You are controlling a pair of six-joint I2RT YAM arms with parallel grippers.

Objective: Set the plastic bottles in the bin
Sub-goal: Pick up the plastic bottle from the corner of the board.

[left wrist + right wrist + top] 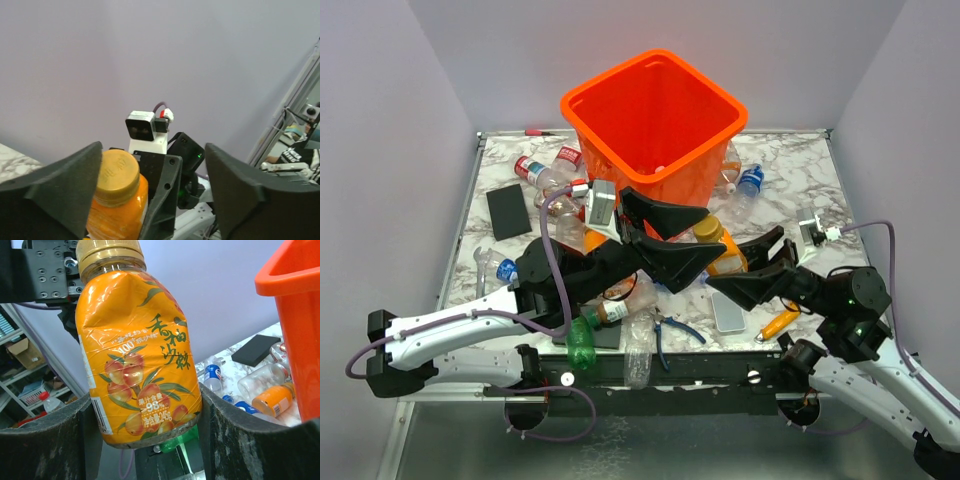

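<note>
My right gripper (730, 268) (145, 410) is shut on the base of an orange juice bottle (718, 243) (137, 355) with a gold cap, held upright above the table in front of the orange bin (620, 75) (295, 315). My left gripper (713, 232) (152, 165) stands open around the top of that bottle (117, 200). The cap lies against one finger and the other finger is well clear. More plastic bottles lie left of the bin (545, 175), right of it (745, 180) and near the front edge, one of them green (582, 345).
A black pad (506, 210) lies at the left. Blue-handled pliers (670, 335), a grey slab (728, 312) and an orange marker-like tool (777, 325) lie near the front edge. A red pen (535, 132) is at the back left.
</note>
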